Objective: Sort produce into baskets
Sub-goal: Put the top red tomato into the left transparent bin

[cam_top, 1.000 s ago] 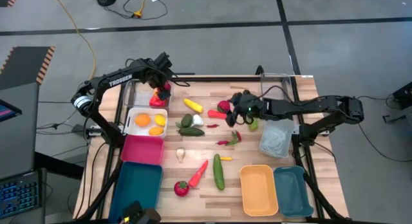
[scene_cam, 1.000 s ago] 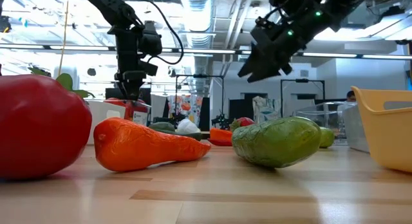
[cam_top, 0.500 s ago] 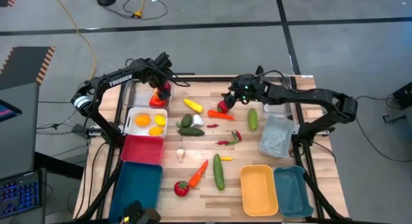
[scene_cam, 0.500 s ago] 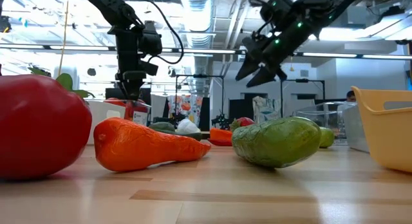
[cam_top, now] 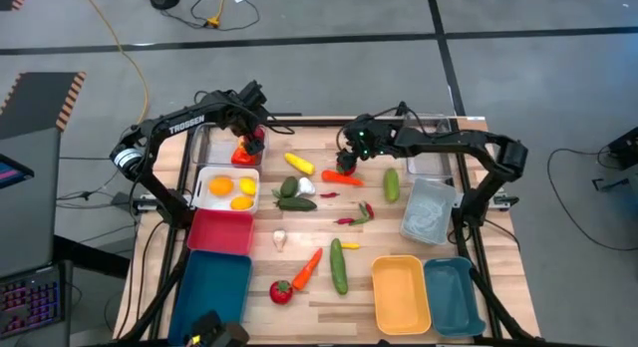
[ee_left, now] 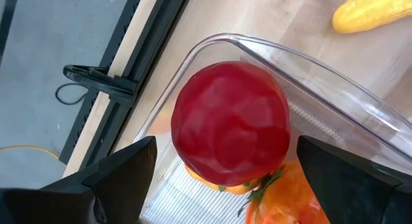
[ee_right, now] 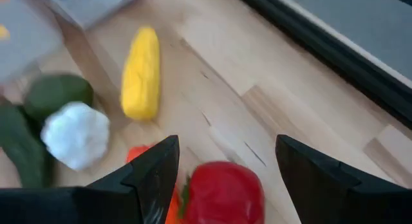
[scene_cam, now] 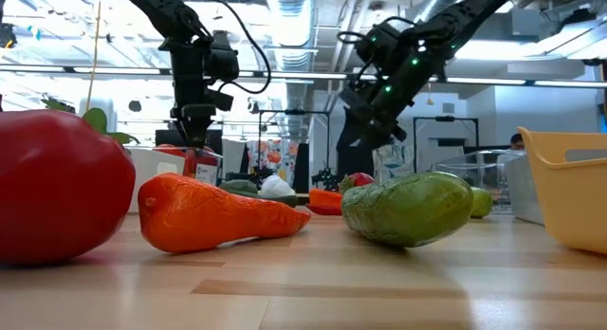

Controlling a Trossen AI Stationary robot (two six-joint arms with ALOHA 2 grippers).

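Note:
My left gripper (cam_top: 251,138) is open and hangs over the clear basket (cam_top: 211,146) at the table's far left. Its fingers stand on either side of a red tomato (ee_left: 232,124) without touching it. The tomato rests on orange produce inside that basket. My right gripper (cam_top: 348,152) is open and points down over a red fruit (cam_top: 346,168) that lies on the table at the far middle, next to an orange carrot (cam_top: 337,177). In the right wrist view the red fruit (ee_right: 225,188) shows between the open fingers. I cannot tell if they touch it.
A yellow squash (cam_top: 298,164), garlic (cam_top: 305,185), cucumbers (cam_top: 339,265) (cam_top: 392,184), chillies (cam_top: 354,215), a carrot (cam_top: 307,269) and a tomato (cam_top: 281,291) lie mid-table. White (cam_top: 202,175), pink-red (cam_top: 219,230) and dark teal (cam_top: 211,287) baskets stand left. Clear (cam_top: 431,209), orange-yellow (cam_top: 401,292) and teal (cam_top: 454,295) baskets stand right.
My right gripper has gone toward the table's far left and come down, from just right of the red fruit to over it. It stays open.

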